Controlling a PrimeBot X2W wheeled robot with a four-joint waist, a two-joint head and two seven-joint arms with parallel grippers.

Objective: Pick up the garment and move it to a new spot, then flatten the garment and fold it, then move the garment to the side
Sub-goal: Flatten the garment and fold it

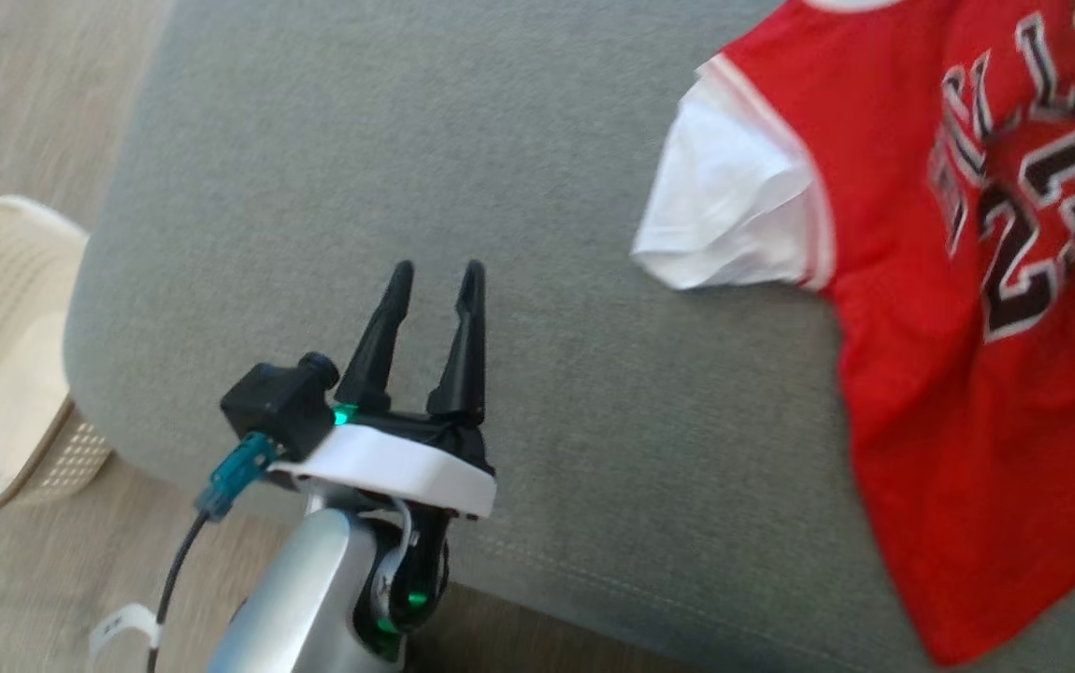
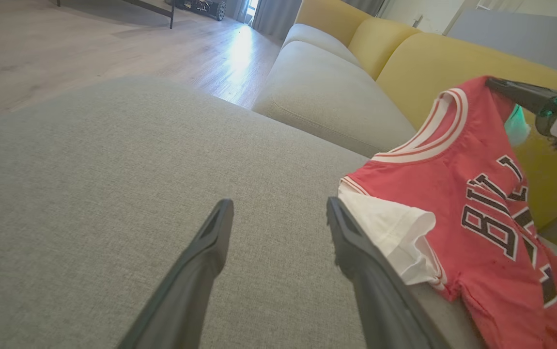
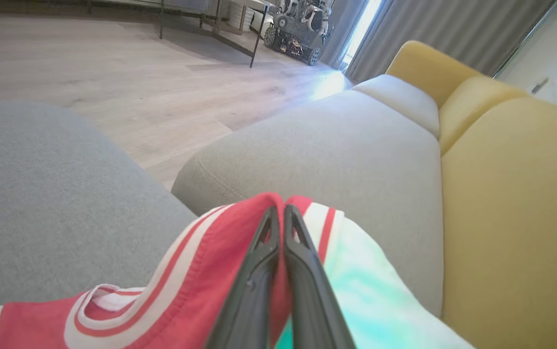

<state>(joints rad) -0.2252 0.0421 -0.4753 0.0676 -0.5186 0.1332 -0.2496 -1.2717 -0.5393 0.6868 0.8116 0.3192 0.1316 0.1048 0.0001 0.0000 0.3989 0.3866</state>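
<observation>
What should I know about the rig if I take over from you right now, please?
Right gripper: shut on the red jersey, pinching the shoulder beside the collar.
Left gripper: open, holding nothing, over bare grey cushion, apart from the jersey's white sleeve.
Jersey: front up, mostly lying on the cushion, with the pinched shoulder raised.
Done: the grasp for the pick-up.
Left: lift and move it to a new spot, flatten, fold, move it aside.
</observation>
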